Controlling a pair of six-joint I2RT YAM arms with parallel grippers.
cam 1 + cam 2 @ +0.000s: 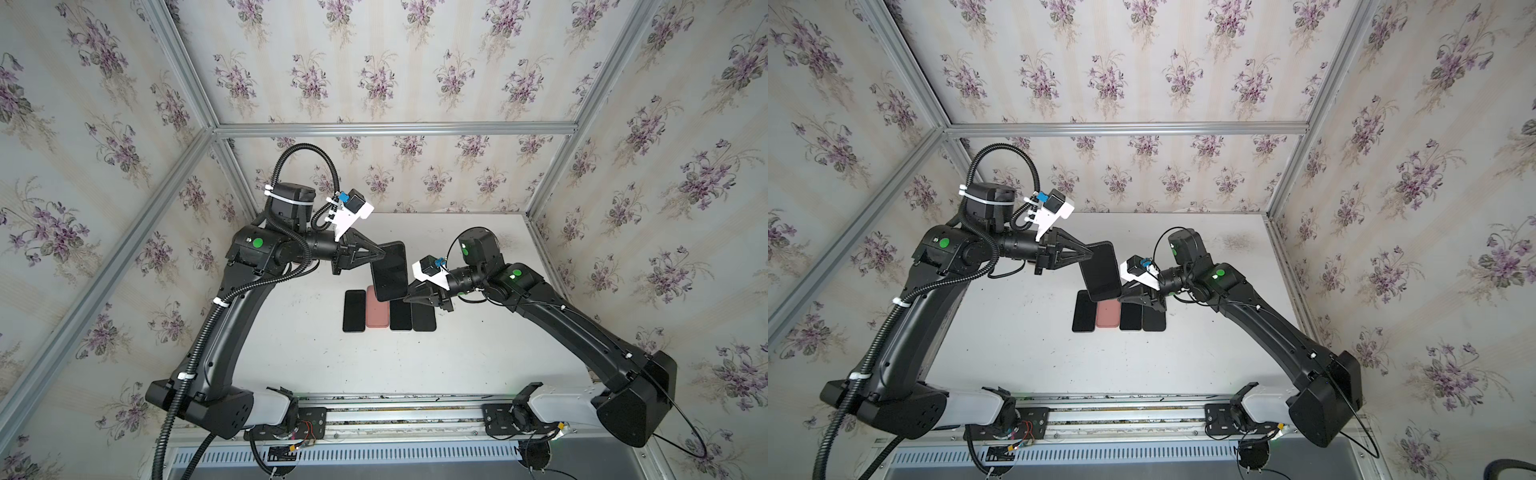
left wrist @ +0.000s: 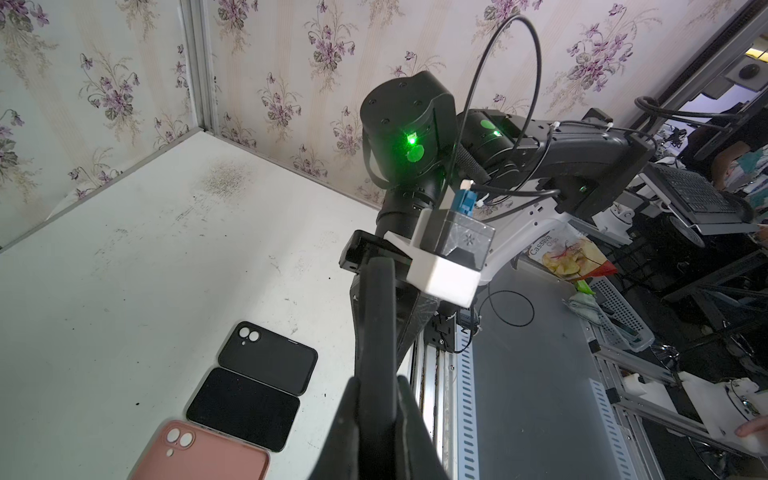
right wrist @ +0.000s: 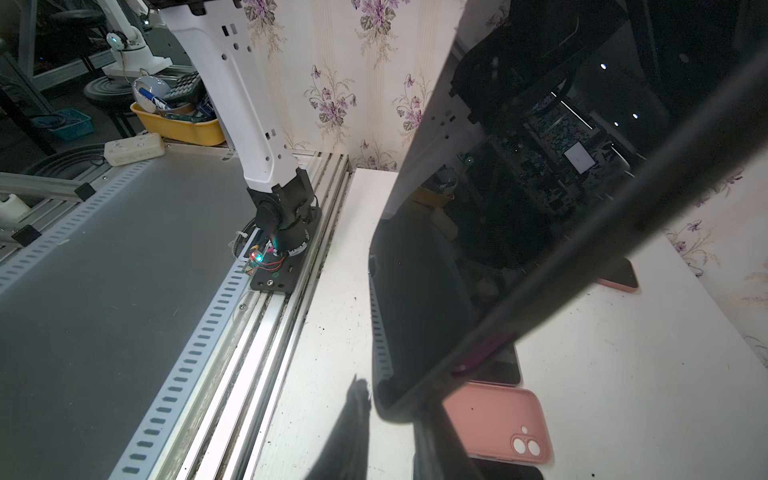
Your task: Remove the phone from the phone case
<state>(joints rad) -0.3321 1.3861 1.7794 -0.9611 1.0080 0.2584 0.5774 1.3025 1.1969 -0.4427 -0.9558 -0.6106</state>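
My scuffed white table (image 1: 478, 357) carries one side-by-side row: black slab (image 1: 354, 311), pink case (image 1: 377, 315), second black slab (image 1: 401, 318), black case (image 1: 424, 320).

Top views: high overhead, facing down, far, sharing whole worktop (image 1: 291, 365). Wrist views: close, low, facing opposite ways across worktop; both catch pink case (image 2: 208, 457).

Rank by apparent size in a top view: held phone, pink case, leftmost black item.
1. The held phone, though nearer the camera.
2. The leftmost black item and the pink case: alike; the phone hides part of the case.
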